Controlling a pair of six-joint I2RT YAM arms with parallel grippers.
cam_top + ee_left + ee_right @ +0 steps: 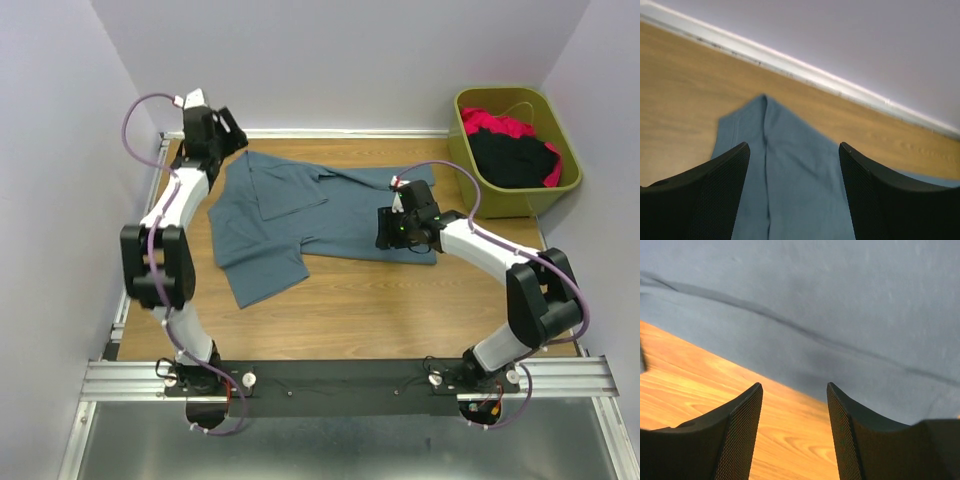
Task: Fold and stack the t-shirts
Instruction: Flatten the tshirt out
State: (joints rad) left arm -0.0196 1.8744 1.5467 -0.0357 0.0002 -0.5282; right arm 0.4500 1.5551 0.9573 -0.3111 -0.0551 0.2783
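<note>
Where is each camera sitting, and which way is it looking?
Top camera: up high behind the robot, looking down at the table, the blue shirt and the green bin; the left arm and right arm show.
Left wrist camera: on the left arm, looking toward the far wall; the open left gripper shows.
Right wrist camera: on the right arm, looking down at the shirt's edge; the open right gripper shows.
Shared: all three see the blue shirt and table.
</note>
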